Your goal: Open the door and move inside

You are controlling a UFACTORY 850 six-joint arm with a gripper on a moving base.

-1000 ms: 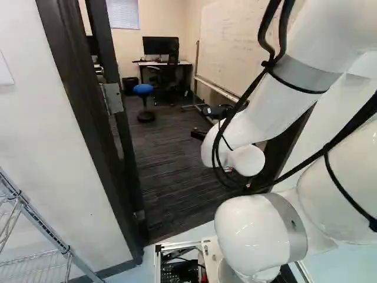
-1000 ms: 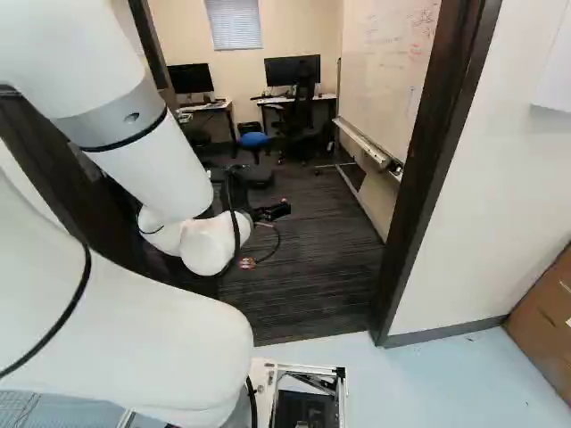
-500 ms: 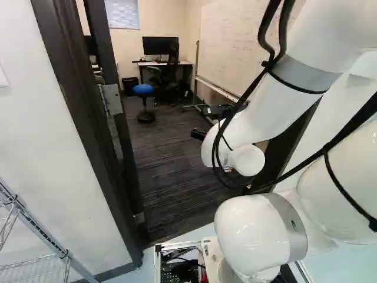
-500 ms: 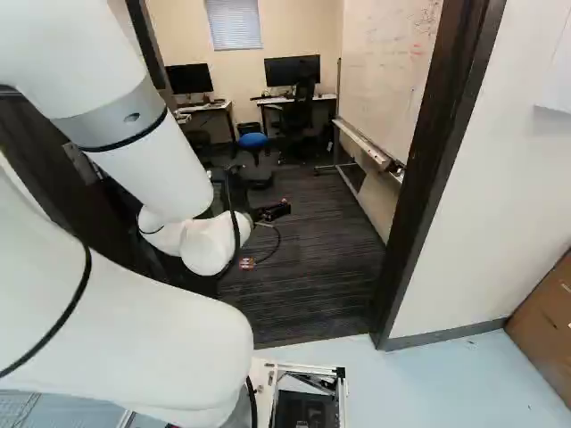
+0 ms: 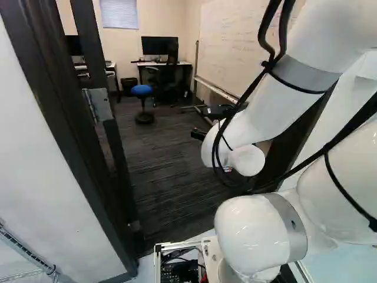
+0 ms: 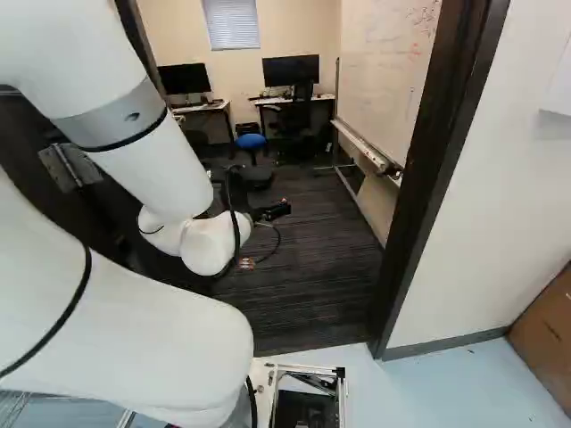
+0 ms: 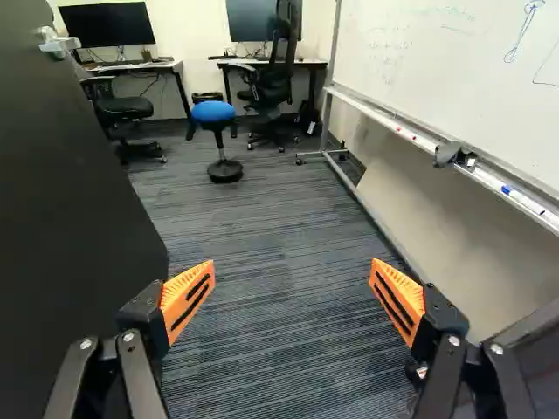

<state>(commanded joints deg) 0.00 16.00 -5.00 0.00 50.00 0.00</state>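
Note:
The gripper (image 6: 272, 211) reaches through the doorway at the end of the bent arm in the right base view. In the wrist view the gripper (image 7: 293, 275) is open, its orange pads wide apart with only carpet visible beyond. The dark door (image 7: 70, 209) stands swung inward beside the gripper, touching neither finger; its silver handle (image 7: 58, 42) is near the far edge. A metal hinge (image 5: 99, 105) shows in the left base view. The dark door frame has its left post (image 5: 56, 112) and right post (image 6: 437, 169) on either side of the arm.
Inside, a whiteboard (image 7: 445, 78) on a wheeled stand lines one side. Beyond the carpet (image 7: 262, 218) are a blue stool (image 7: 215, 113), desks and office chairs. Outside are a wire rack (image 5: 26, 250) at the left and a brown cabinet (image 6: 544, 330) at the right.
The base has moved forward toward the room: the left post, hinge and wire rack have shifted outward in the left base view. The arm holds its pose against its lowest joint.

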